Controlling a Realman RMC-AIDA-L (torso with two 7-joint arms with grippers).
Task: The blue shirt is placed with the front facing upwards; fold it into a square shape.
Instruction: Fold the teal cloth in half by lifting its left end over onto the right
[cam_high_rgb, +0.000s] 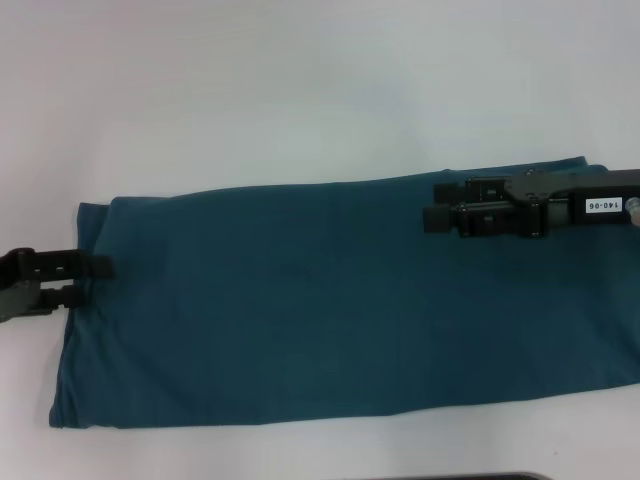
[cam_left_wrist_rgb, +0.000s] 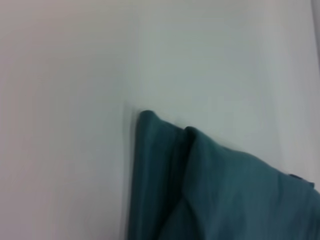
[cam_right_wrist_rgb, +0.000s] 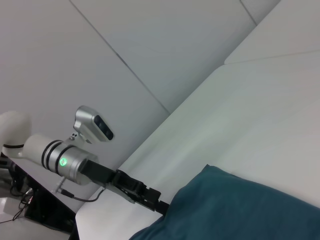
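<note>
We see the dark teal-blue cotton shirt (cam_high_rgb: 330, 300) lying flat on the white counter (cam_high_rgb: 300, 90) as a long folded band, smooth, no lettering showing. At the shirt's left end our left pincer (cam_high_rgb: 95, 280) sits at the edge, its two black fingers (cam_high_rgb: 85, 266) a little apart and reaching onto the cloth; we cannot tell whether cloth lies between them. Over the shirt's far right corner our right pincer (cam_high_rgb: 432, 204) hovers, its fingers (cam_high_rgb: 445, 218) spread slightly, nothing between them.

In the left wrist view the shirt's (cam_left_wrist_rgb: 220, 190) layered corner lies on the counter (cam_left_wrist_rgb: 75, 100). The right wrist view shows the left pincer (cam_right_wrist_rgb: 159, 205) at the shirt's (cam_right_wrist_rgb: 240, 210) edge.
</note>
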